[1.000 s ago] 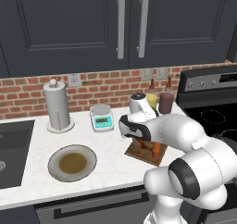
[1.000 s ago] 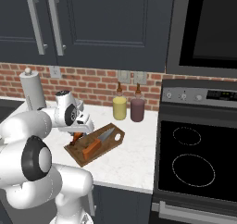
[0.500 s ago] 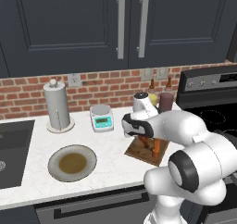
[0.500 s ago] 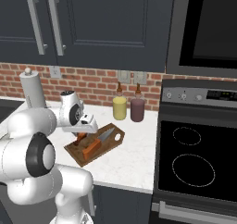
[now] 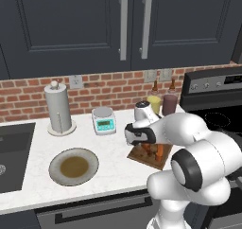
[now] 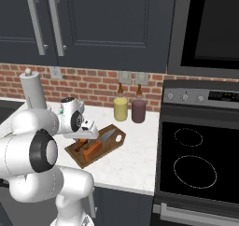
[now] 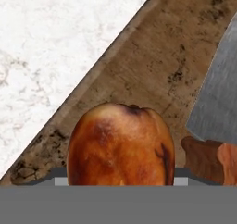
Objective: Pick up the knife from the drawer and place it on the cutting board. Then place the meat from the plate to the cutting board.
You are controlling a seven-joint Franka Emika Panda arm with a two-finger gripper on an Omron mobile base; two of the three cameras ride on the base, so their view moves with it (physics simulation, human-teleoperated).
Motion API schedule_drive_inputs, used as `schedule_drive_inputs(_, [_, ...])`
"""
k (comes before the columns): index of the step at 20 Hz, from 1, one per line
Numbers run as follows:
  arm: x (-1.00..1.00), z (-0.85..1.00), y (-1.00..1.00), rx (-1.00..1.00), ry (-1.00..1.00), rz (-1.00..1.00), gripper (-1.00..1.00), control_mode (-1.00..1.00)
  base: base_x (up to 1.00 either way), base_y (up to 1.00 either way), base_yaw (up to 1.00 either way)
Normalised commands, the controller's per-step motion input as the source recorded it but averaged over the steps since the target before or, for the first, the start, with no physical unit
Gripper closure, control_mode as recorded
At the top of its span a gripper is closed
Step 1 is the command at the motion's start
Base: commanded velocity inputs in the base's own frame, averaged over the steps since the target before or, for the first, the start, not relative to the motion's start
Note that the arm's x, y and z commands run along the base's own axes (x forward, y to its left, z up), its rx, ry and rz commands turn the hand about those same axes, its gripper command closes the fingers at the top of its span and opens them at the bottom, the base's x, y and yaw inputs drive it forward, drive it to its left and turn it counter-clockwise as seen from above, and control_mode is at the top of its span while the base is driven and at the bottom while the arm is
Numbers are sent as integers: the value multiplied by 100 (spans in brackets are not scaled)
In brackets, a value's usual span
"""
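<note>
Right now my gripper (image 6: 85, 137) hangs low over the cutting board (image 6: 114, 141), and it grips the meat (image 7: 121, 144). One knife (image 7: 214, 112), blade cut off, lies on the board. One bare plate (image 5: 73, 166) sits near the white counter's (image 5: 33, 176) front edge.

Up close, the meat (image 7: 121, 144) sits large at the bottom middle, a rounded reddish-brown chunk with a glossy orange sheen and a dark dimple at its top. It is held just above the cutting board (image 7: 152, 65), whose dark mottled wood runs diagonally across. To the right lies the knife (image 7: 216, 112), silver blade pointing upward, orange-brown handle just beside the meat. Beyond the board's edge, upper left, is the white marbled counter (image 7: 55, 47)
</note>
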Motion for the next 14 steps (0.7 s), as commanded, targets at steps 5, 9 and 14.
schedule_drive_inputs(5, [0, -21, 0, 0, 0, 0, 100, -100, 0, 0, 0])
schedule_drive_inputs(9, [0, -15, 0, 0, 0, 0, 100, -100, 0, 0, 0])
schedule_drive_inputs(14, [2, -5, 0, 0, 0, 0, 100, -100, 0, 0, 0])
